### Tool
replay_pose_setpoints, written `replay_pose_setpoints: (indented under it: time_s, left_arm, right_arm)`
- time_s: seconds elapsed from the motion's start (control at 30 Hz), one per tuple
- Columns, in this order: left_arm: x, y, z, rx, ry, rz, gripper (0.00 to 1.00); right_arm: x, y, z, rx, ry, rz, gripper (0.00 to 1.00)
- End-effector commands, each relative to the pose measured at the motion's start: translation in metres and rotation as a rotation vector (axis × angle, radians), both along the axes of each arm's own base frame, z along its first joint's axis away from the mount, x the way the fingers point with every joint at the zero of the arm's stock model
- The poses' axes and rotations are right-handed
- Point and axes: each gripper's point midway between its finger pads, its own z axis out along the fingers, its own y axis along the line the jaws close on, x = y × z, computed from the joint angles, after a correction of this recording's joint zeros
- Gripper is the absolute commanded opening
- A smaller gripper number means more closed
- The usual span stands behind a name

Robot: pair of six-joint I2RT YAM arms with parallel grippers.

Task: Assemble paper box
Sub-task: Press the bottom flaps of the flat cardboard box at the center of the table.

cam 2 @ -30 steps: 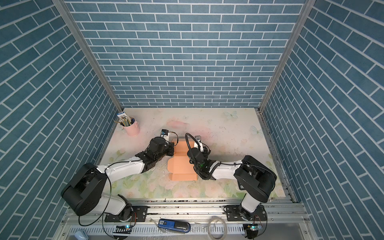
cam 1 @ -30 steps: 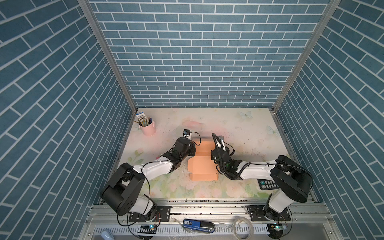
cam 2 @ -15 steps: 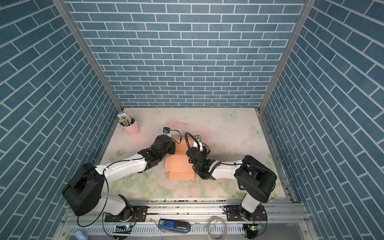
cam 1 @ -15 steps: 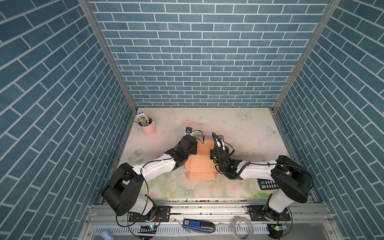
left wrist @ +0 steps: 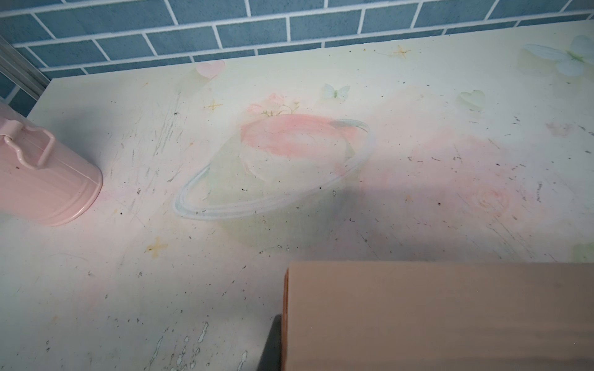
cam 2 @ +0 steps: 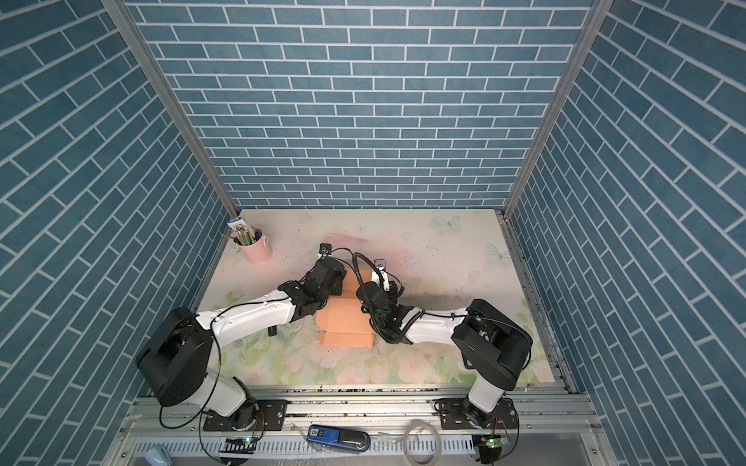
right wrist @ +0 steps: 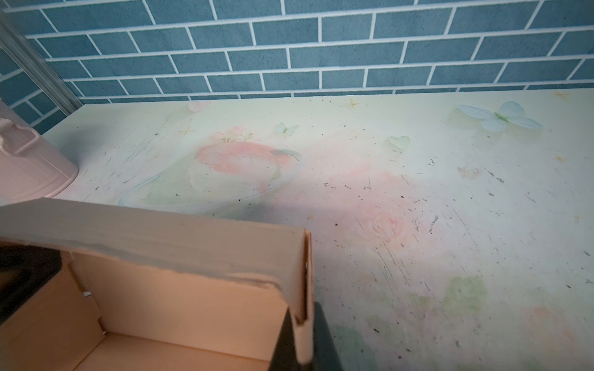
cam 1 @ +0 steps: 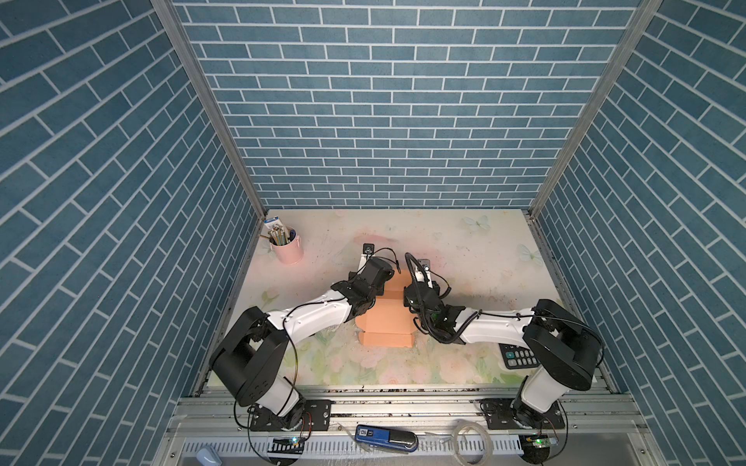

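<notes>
One paper box (cam 1: pixel 386 322), partly folded with its walls standing, is being held near the middle of the tabletop (cam 1: pixel 476 242), somewhat closer to the near edge than to the far one. Two arms are being brought in on it, one from each near corner.

In the right wrist view, the right pincer (right wrist: pixel 303 343) is being shown narrowed onto the box's upright side wall at a corner, with the cardboard pinched between its two dark fingers. In the left wrist view, only one finger (left wrist: pixel 272 343) of the left pincer (left wrist: pixel 280 347) is being shown, lying against the outside of the opposite wall. The other is hidden by the cardboard, so this pincer is being taken as closed down on that wall.

Open surface is being left between the box and the far edge, and along the right edge. A narrower strip is being left before the near edge.

One pink cup (cam 1: pixel 286 247) of pens is standing near the far left corner. One calculator (cam 1: pixel 518 357) is lying near the near right corner, partly covered by the right arm.
</notes>
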Motion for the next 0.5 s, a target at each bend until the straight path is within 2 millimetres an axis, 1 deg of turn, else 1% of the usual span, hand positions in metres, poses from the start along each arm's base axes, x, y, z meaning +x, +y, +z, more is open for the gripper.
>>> replay_pose_setpoints:
  time_s: [0.0,0.17,0.27,0.37,0.43,0.47]
  left_arm:
    - [-0.007,0.018,-0.016,0.108,0.063,0.051,0.0]
    - [-0.007,0.017,-0.019,0.118,0.077,0.046,0.03]
    - [-0.007,0.013,-0.02,0.105,0.087,0.033,0.07]
    - [-0.008,0.001,-0.017,0.053,0.1,-0.016,0.17]
    - [-0.011,-0.006,-0.014,0.013,0.117,-0.05,0.27]
    - [-0.013,-0.011,-0.011,-0.014,0.124,-0.071,0.34]
  right_arm:
    - [0.004,0.006,0.009,0.064,-0.007,-0.032,0.0]
    - [0.005,0.009,0.008,0.082,0.003,-0.033,0.0]
    - [0.004,0.008,0.007,0.086,0.008,-0.036,0.0]
    - [0.003,0.007,0.008,0.086,0.015,-0.034,0.0]
    - [0.002,0.006,0.008,0.085,0.02,-0.034,0.0]
    - [0.001,0.006,0.008,0.082,0.023,-0.033,0.0]
